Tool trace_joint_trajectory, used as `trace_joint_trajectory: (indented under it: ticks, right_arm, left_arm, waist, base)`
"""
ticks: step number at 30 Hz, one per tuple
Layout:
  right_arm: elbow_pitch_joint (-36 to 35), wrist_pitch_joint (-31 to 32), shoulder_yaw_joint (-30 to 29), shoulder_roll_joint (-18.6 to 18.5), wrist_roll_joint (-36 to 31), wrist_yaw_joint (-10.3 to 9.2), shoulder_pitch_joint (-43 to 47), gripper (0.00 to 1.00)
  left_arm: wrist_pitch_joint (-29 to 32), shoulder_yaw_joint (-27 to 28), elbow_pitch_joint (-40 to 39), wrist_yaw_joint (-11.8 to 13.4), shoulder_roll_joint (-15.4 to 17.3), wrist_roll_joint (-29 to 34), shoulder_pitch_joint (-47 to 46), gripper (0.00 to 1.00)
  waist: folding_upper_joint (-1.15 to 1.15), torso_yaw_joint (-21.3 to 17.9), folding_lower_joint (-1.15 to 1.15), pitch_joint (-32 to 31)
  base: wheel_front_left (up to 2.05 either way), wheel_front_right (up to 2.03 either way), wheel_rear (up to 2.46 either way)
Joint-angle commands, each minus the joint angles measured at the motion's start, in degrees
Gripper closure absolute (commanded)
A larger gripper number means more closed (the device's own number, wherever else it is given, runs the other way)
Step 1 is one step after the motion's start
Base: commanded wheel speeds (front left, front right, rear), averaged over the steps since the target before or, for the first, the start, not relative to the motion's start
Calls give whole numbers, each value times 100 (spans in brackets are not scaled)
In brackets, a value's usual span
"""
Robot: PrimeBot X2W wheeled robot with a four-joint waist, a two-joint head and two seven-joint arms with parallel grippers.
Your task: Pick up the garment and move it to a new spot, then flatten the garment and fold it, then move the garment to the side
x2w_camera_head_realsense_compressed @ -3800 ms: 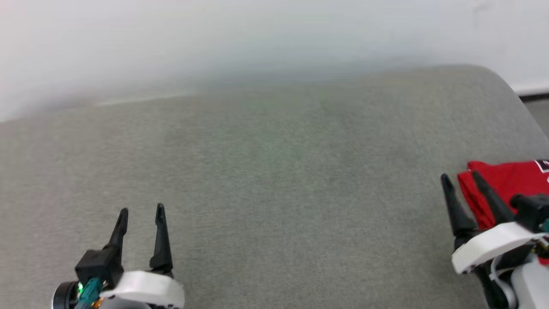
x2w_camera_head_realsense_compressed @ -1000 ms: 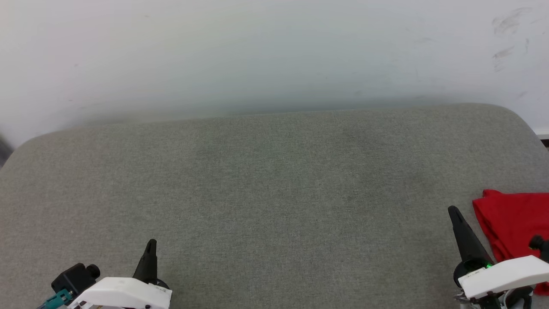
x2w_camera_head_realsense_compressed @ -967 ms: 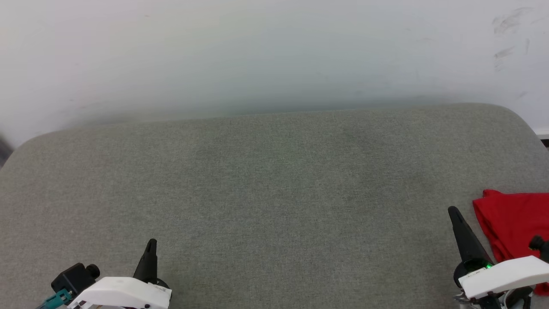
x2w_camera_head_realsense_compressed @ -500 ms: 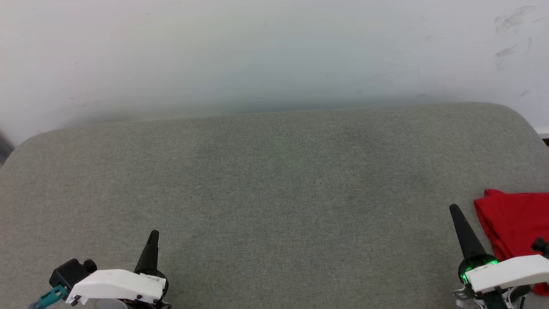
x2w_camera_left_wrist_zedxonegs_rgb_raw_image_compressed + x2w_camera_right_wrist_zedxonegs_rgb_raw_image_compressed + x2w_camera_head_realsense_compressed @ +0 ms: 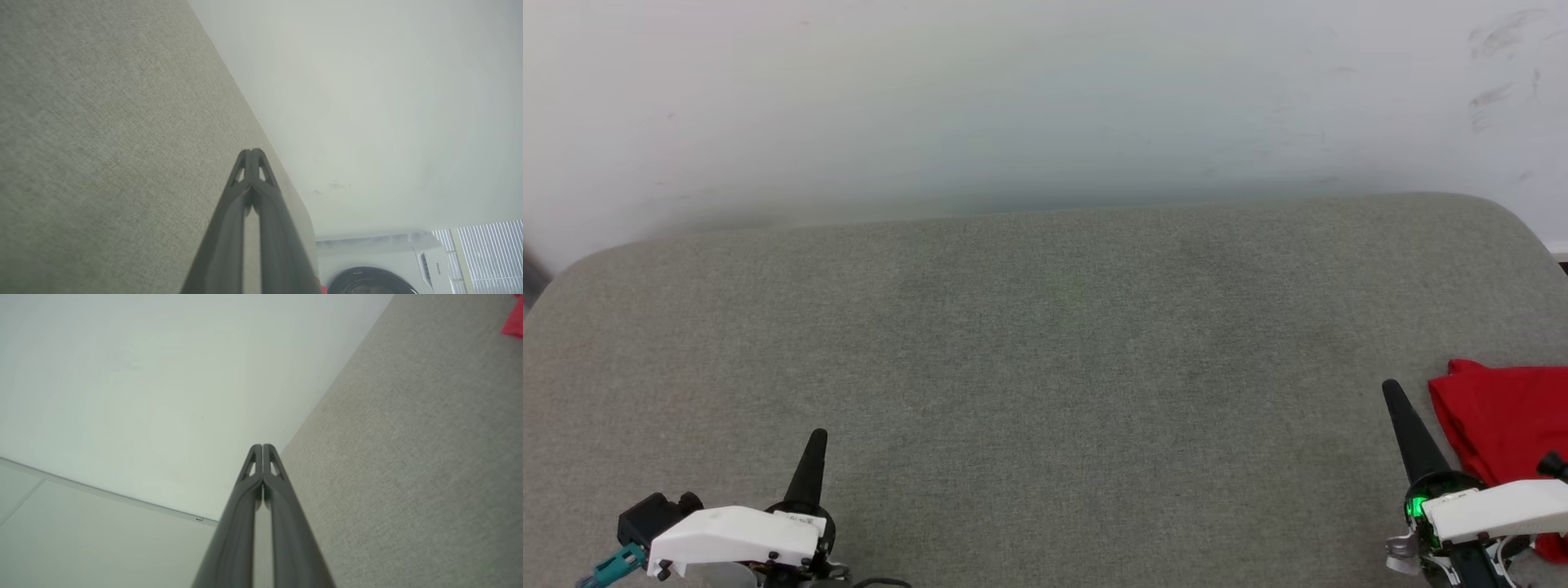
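1. Wall [image 5: 1045, 98]: pale, plain, behind the bench's far edge; faint scuff marks at upper right.
2. Bench [image 5: 1045, 343]: grey woven upholstery, rounded far corners; carries item 4.
3. Washing machine [image 5: 376, 269]: white, dark round door, seen past the bench's end in the left wrist view.
4. Garment [image 5: 1503, 416]: bright red cloth lying flat at the bench's right edge, towards the near right corner, cut off by the picture's edge. A red corner [image 5: 515, 318] also shows in the right wrist view.
5. Right gripper [image 5: 1392, 392]: near right of the bench, just beside the garment's left edge, fingers clenched together on nothing [image 5: 262, 446].
6. Left gripper [image 5: 815, 445]: near left of the bench, well apart from the garment, fingers likewise pressed together and empty [image 5: 252, 152].
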Motion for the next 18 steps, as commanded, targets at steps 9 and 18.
trace_joint_trajectory:
  ticks: [9, 18]
  right_arm:
    - [115, 26, -51, 43, 544, 0, -217, 100]
    - [241, 35, -87, 68, 972, 0, -277, 100]
  left_arm:
    - [144, 168, 42, -159, -70, -467, -202, 100]
    - [262, 273, 99, -277, -143, -835, -286, 100]
  waist:
    - [0, 12, -1, 18]
    - [0, 24, -1, 36]
  base:
    - [0, 0, 0]
    - [0, 0, 0]
